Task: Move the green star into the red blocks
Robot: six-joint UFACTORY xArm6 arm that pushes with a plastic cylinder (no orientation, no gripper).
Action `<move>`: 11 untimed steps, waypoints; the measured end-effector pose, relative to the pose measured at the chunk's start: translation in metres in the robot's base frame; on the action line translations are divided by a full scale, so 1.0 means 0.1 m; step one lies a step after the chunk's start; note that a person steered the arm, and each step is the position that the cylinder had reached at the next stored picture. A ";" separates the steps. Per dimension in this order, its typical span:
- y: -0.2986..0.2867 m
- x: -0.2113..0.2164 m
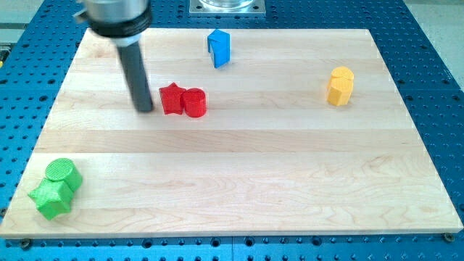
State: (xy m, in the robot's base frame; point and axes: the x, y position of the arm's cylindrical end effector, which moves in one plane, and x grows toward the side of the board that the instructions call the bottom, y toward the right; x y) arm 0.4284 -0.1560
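Note:
The green star (pixel 51 197) lies at the view's bottom left of the wooden board, touching a green cylinder (pixel 62 173) just above it. Two red blocks sit together at the upper middle left: a red star (pixel 172 98) and a red cylinder (pixel 194 102) touching on its right. My tip (pixel 145 109) stands just left of the red star, very close to it, far above and to the right of the green star.
A blue block (pixel 219 47) sits near the board's top edge. A yellow block (pixel 339 85) sits at the upper right. The wooden board (pixel 254 181) lies on a blue perforated table (pixel 435 65).

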 end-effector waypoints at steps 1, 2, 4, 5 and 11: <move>-0.46 0.06; -1.48 0.52; -1.42 1.68; -1.17 1.89; -0.40 0.59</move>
